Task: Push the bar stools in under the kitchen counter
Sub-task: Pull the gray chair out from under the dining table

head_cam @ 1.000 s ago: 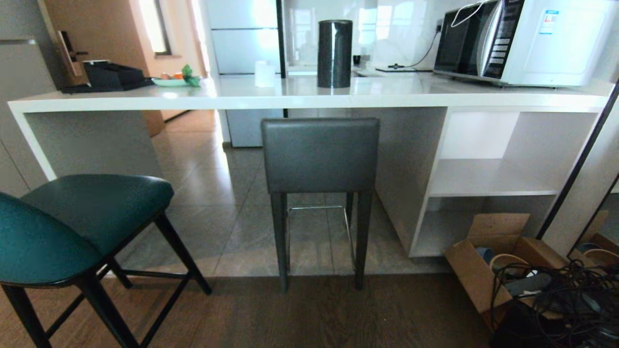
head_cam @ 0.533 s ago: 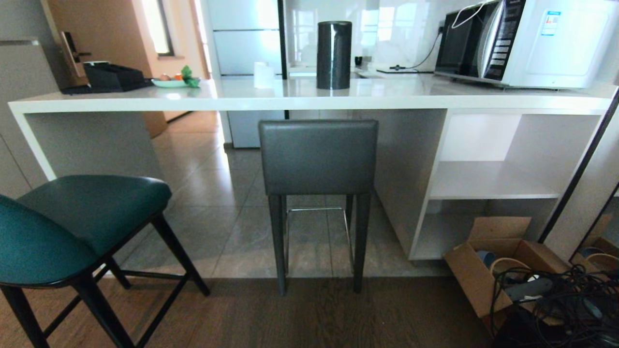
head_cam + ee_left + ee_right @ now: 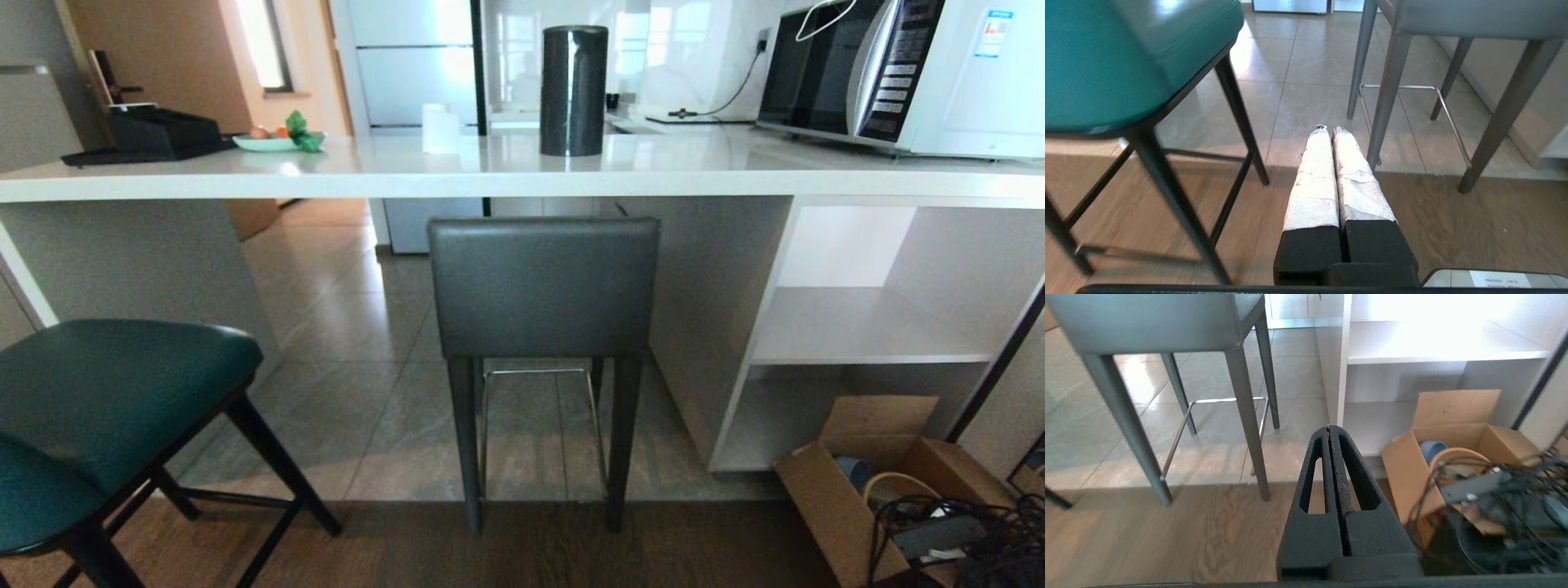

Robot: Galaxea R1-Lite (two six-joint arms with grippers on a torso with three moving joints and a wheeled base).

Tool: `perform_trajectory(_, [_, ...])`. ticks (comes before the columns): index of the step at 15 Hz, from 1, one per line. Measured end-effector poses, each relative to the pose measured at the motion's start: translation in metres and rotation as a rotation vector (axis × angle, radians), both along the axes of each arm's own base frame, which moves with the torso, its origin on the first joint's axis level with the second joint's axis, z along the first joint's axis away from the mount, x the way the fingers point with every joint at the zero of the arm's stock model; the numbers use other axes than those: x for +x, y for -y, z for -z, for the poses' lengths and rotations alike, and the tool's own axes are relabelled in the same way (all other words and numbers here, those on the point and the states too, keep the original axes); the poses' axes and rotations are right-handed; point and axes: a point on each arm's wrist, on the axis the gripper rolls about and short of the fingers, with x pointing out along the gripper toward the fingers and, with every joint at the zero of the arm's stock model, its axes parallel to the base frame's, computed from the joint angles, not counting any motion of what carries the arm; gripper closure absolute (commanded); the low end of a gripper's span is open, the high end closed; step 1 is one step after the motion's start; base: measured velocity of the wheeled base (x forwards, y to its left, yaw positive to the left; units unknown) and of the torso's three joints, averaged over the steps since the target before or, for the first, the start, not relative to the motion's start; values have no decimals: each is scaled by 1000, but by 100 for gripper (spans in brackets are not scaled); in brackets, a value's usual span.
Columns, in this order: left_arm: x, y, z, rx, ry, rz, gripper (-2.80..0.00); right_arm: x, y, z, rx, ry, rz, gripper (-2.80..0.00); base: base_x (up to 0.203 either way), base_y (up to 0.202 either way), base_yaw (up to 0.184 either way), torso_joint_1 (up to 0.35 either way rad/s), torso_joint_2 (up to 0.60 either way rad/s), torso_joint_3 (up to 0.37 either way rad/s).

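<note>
Neither stool is pushed in yet, so the whole task looks left to do. Left gripper is held well above the floor, its tape-wrapped fingers pressed together with nothing between them; right gripper is the same, black fingers closed flat on each other and holding nothing. Neither arm shows in the head view, and neither touches a stool. Grey stool stands ahead of both pairs of fingers, roughly between them: its legs are just beyond the left fingertips on one side and beyond the right fingertips on the other, apart from both. Its backrest sits just below the front edge of the table, the back legs rest on the wood floor strip and the front legs on the tiles, so it looks only partly under, with the backrest at about the edge line. Teal stool is off to the outer side of the left fingers, near them and close to the camera, well out from the table and clearly not under it. A cardboard box with cables lies beside the right fingers, next to the open shelf. Left to do, as I judge it: bring closed fingers against the grey backrest and push, then do the same for the teal stool.
</note>
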Motion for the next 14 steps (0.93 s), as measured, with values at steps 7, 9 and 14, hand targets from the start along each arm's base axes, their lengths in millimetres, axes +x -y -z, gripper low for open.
perform_trajectory(7, [0, 0, 0, 0, 0, 1, 0, 0, 0, 0, 1, 0, 0, 0, 196, 0, 1, 3, 4, 3])
perform_trajectory(9, [0, 0, 0, -1, 0, 0, 0, 0, 0, 0, 5, 0, 0, 0, 194, 0, 0, 3, 2, 0])
perform_trajectory(14, [0, 0, 0, -1, 0, 0, 0, 0, 0, 0, 7, 0, 0, 0, 195, 0, 1, 1, 3, 0])
